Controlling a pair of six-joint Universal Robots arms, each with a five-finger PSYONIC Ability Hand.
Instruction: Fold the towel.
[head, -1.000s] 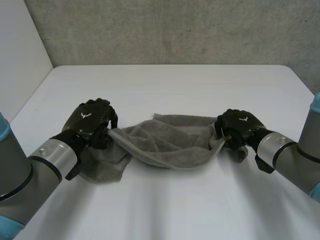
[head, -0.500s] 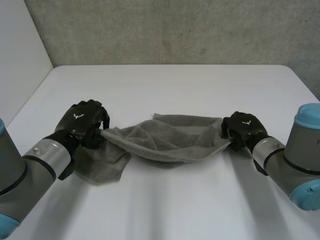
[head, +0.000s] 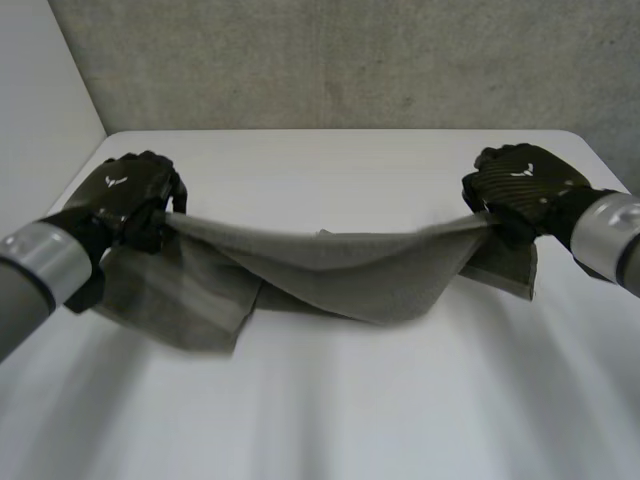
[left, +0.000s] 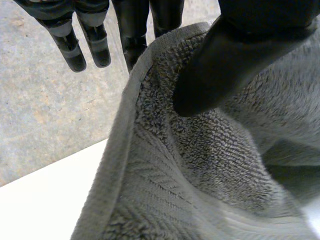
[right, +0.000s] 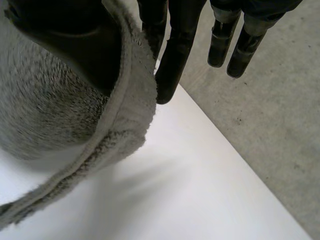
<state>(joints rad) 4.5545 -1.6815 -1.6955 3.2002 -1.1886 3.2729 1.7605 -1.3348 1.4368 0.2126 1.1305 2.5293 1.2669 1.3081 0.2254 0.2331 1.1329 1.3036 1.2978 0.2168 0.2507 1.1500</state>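
A grey towel hangs stretched between my two hands above the white table, sagging in the middle, where it may still touch the table. My left hand is shut on the towel's left end; extra cloth hangs below it. My right hand is shut on the right end. In the left wrist view my thumb presses the towel's hemmed edge against the fingers. In the right wrist view the thumb pinches the towel's edge against a finger.
A grey concrete wall rises behind the table's far edge. A pale wall stands at the left. The table's right edge lies near my right hand.
Both hands have risen and moved apart and away from me, lifting the towel off the table and drawing it out. The right hand's grip has tightened on its end.
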